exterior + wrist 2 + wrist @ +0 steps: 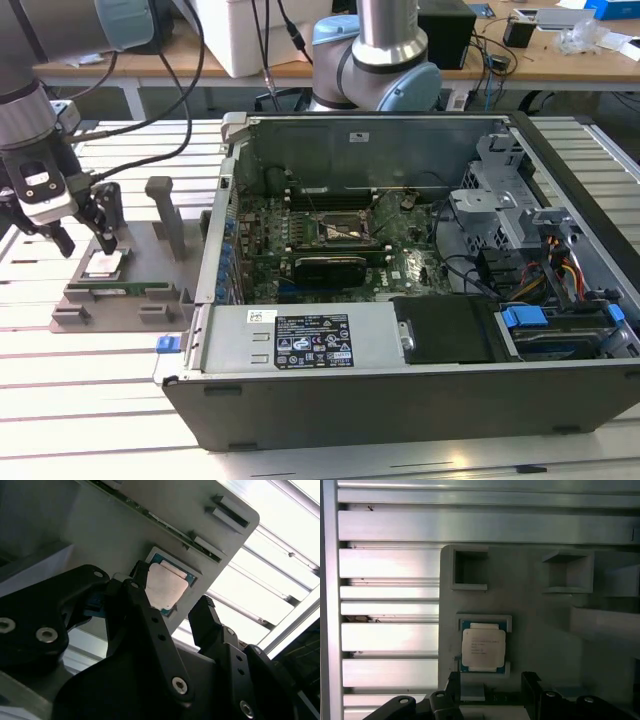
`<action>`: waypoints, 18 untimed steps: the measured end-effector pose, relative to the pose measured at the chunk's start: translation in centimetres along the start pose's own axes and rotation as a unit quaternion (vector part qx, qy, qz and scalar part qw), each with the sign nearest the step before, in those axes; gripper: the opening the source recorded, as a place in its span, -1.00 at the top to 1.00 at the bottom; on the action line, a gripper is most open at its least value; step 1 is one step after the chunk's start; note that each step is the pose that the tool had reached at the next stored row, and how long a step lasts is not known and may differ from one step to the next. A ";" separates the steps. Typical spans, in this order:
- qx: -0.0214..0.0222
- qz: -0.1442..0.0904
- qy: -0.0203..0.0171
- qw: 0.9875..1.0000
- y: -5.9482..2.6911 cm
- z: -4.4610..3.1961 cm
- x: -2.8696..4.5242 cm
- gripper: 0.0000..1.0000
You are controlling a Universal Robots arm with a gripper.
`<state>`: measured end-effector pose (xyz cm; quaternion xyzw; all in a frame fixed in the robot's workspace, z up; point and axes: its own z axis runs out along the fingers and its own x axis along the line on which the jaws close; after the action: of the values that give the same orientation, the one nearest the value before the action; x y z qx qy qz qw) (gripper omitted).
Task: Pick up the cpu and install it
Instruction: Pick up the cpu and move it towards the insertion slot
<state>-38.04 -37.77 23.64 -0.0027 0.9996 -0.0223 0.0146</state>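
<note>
Hovering just above cpu [483,647] with end effector [492,680] spread wide, gripping nothing; lying flat in tray [545,645] recess, roughly centred between fingers.

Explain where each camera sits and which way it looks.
Exterior view: off the arm, looking down over the open dark metal computer case and grey plastic tray; gripper at the exterior view's left.
First wrist view: on the arm, facing down at the small square silver-topped cpu; fingertips show.
Second wrist view: on the arm, slanting past its fingers.
All share the cpu in the tray.
</note>
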 end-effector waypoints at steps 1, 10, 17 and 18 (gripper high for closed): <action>0.000 0.000 0.000 1.000 0.00 0.08 0.00 -0.20; 0.003 0.000 0.000 1.000 0.16 1.33 -0.24 -0.20; -0.011 -0.021 -0.001 1.000 1.34 3.28 0.42 -0.20; -0.015 -0.021 -0.001 1.000 1.37 3.93 0.45 -0.20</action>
<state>-38.38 -36.58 19.63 -0.0236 0.9996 -0.0081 0.0155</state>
